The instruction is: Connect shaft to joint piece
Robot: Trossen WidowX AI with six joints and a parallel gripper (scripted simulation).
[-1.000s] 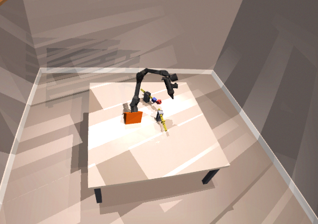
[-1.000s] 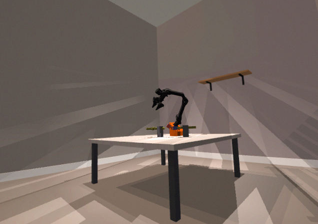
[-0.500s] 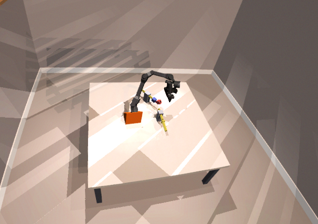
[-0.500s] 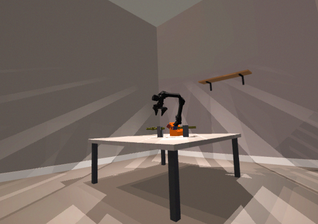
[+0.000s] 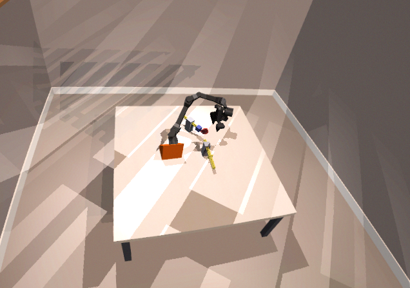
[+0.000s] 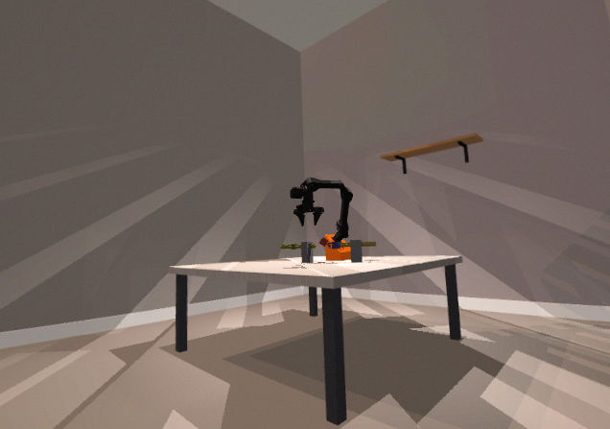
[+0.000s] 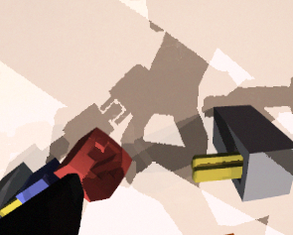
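Observation:
The red joint piece (image 5: 205, 131) (image 6: 322, 241) (image 7: 100, 165) sits tilted beyond a blue hinge part (image 5: 198, 127) (image 7: 34, 187) on the first yellow shaft (image 6: 368, 243) (image 7: 10, 206). That shaft passes through the first block (image 5: 189, 125) (image 6: 356, 250). A dark recess shows on the red piece; its exact direction is unclear. The second yellow shaft (image 5: 211, 160) (image 6: 291, 246) (image 7: 218, 174) runs through the second block (image 5: 205, 148) (image 6: 306, 251) (image 7: 269, 175), its near end apart from the red piece. My gripper (image 5: 214, 125) (image 6: 309, 225) is open and empty, above the shafts, fingers pointing down.
The orange arm base (image 5: 171, 151) (image 6: 338, 253) stands on the table (image 5: 149, 218) (image 6: 394, 268), beside the two blocks. A wooden shelf (image 6: 434, 147) is on the wall. Shadows of the arm and the parts fall across the table top.

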